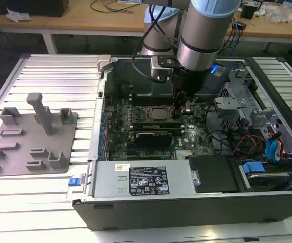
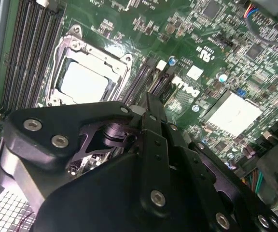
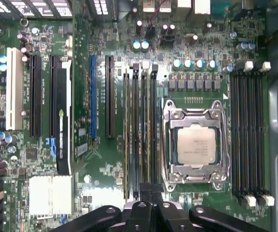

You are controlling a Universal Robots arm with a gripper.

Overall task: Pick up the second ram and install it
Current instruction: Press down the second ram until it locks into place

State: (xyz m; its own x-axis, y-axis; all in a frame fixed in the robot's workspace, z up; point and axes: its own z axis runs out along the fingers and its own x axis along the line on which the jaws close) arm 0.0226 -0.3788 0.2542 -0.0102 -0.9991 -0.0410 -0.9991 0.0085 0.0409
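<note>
The second ram [image 3: 144,130] is a thin green stick standing on edge in a slot of the bank beside the CPU socket [image 3: 197,145]. Another green stick [image 3: 126,130] stands two slots over. My gripper [image 3: 146,189] is down at one end of this slot bank, with its black fingers [image 2: 151,108] pressed together and no gap showing. Its tips sit right over the end of the second ram; whether they touch it is hidden. In the exterior view the gripper [image 1: 182,109] reaches into the open computer case just beside the socket [image 1: 158,114].
A grey holder tray [image 1: 14,152] with posts lies on the slatted table at the exterior view's left. Case walls [image 1: 103,91], a power supply [image 1: 146,178], a drive cage [image 1: 234,104] and cables [image 1: 247,142] surround the motherboard [image 3: 105,169]. A second slot bank [image 3: 247,135] flanks the socket.
</note>
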